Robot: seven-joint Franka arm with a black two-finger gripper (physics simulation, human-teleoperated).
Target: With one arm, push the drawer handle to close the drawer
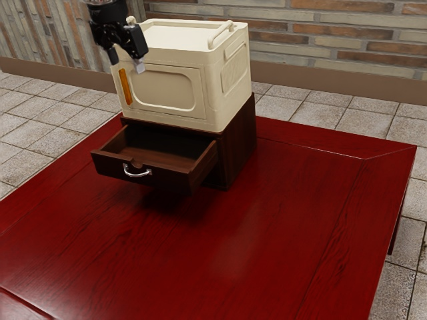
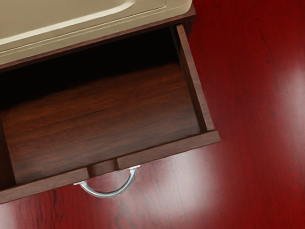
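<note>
The black two-finger gripper (image 1: 127,65) is in the upper left of the exterior view, in front of the cream, rounded-edged plastic box (image 1: 167,90), its fingers spread with a gap between them. It is above and well apart from the curved, silvery metal handle (image 1: 138,174).

The handle is fixed to the outer face of the dark brown wooden drawer (image 1: 110,165), left of the centre of the exterior view, under a small notch in the front's upper edge. The drawer is open, sticking out of the dark wooden cabinet (image 1: 239,143) that carries the cream box. The wrist view looks down into it, showing its brown wooden bottom and, outside its front, the handle.

An upright orange strip (image 1: 125,87) marks the box's face near the exterior view's left. The cabinet stands on the glossy red wooden tabletop (image 1: 267,233); pale floor tiles (image 1: 313,107) and a brick wall (image 1: 333,30) lie beyond.
</note>
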